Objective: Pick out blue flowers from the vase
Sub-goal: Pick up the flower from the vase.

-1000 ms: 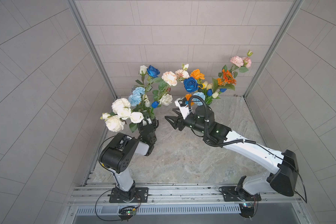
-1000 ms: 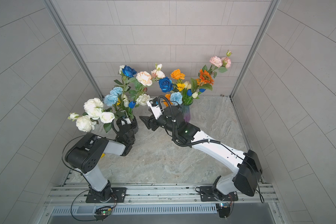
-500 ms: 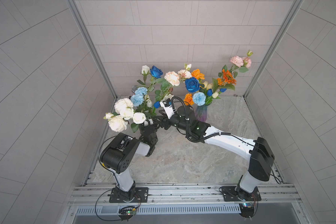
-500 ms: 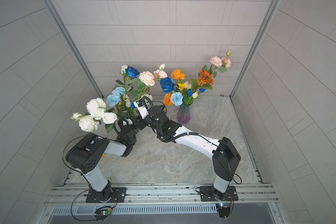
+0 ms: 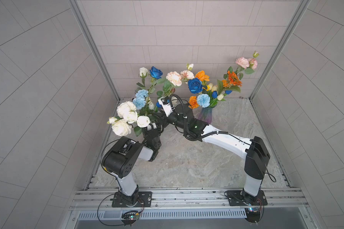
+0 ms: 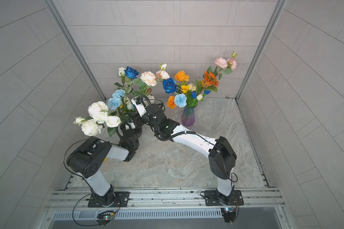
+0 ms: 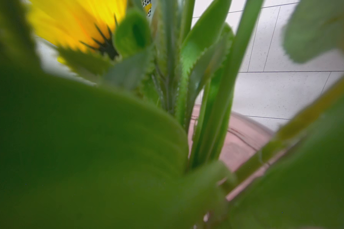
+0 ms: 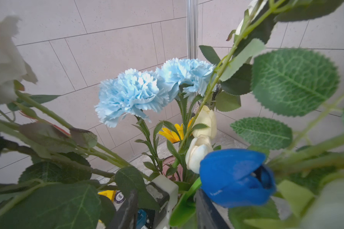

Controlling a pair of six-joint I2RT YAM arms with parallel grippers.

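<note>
Right pincer (image 8: 165, 197) released, jaws parted either side of the blue tulip (image 8: 234, 176) stem, tulip in the pink vase (image 8: 170, 164) beside two blue carnations (image 8: 131, 95), left pincer (image 5: 152, 128) at that vase under leaves (image 5: 137, 130), grip cannot be told, second vase (image 5: 206, 116) on the desk (image 5: 187, 158) with a blue rose (image 5: 195, 85).

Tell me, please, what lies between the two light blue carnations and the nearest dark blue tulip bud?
Two cream tulip buds, shown in the right wrist view.

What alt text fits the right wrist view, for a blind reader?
Two frilly light blue carnations stand at the centre among green leaves; a dark blue tulip is close to the camera, beside white buds, before a tiled wall.
</note>
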